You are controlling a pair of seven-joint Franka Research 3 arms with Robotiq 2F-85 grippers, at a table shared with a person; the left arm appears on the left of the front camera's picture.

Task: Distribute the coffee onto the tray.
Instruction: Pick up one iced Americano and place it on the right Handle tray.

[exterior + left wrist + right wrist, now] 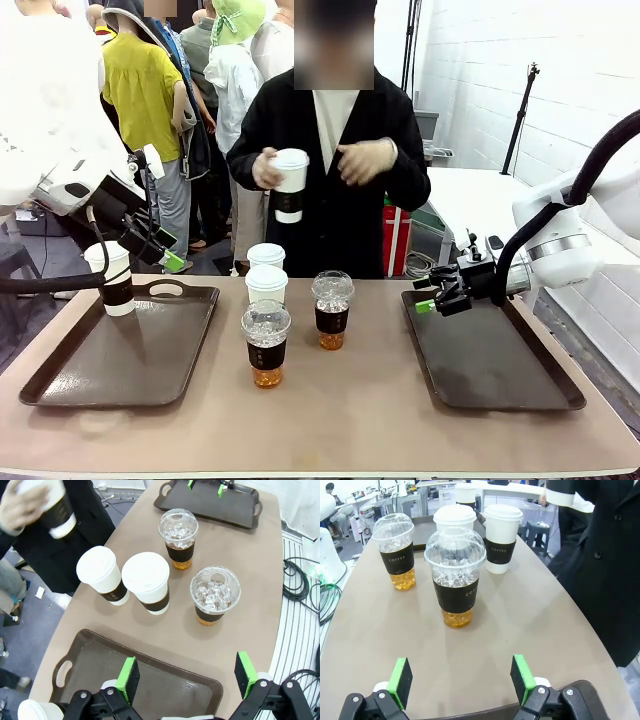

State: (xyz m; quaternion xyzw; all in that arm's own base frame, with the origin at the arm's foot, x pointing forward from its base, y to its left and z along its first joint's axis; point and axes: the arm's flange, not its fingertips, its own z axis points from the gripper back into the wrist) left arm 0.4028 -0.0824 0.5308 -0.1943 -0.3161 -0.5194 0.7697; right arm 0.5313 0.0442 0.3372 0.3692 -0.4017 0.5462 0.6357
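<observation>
The left pincer (pixel 187 676) and right pincer (pixel 461 679) are spread wide, empty; one cup (pixel 112 280) is set on a tray (pixel 130 365); four cups (pixel 267 340) are left mid-table

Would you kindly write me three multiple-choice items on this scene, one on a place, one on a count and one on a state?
1. Which tray bears a white lidded cup?
A. the one on the robot's left
B. the one on its right
C. both

2. How many clear dome-lidded cups stand on the table between the trays?
A. one
B. two
C. four

3. The right tool, over the right tray, is:
A. open and empty
B. shut on a cup
C. shut on the tray's rim

Answers:
1 A: the cup stands at the far corner of the left tray.
2 B: two hold amber drink.
3 A: its green pads stand wide apart with nothing between.
</observation>
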